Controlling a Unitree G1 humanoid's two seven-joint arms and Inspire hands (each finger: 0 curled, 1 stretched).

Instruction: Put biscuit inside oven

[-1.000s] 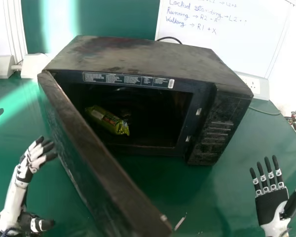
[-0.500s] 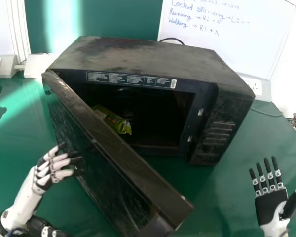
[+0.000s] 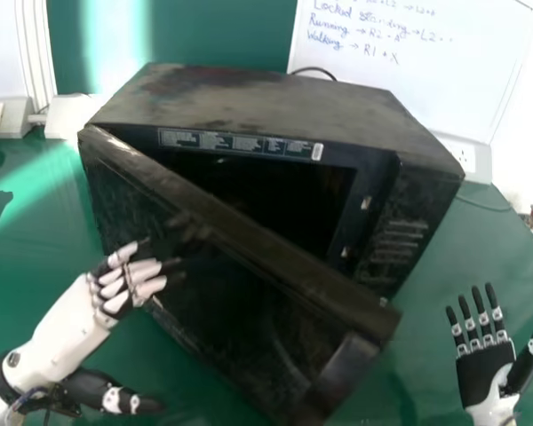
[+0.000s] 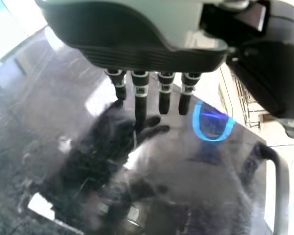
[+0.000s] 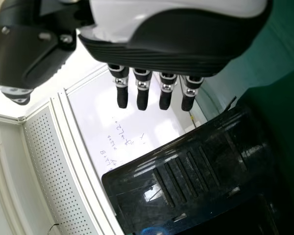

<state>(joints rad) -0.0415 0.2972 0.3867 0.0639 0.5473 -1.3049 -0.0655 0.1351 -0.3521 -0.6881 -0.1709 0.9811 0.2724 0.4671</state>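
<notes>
In the head view, the glossy black oven door [image 3: 222, 266] has been swung further towards the black, box-shaped oven [image 3: 266, 98] by the white-and-black left hand [image 3: 129, 282], fingers straight; the green-wrapped biscuit, seen inside earlier, is now screened, so only closing seems left. In the left wrist view, the door is faced closely. In the right wrist view, unlike the left, the ridged black control panel [image 5: 186, 176] is shown near the straight-fingered right hand [image 5: 186, 39].
</notes>
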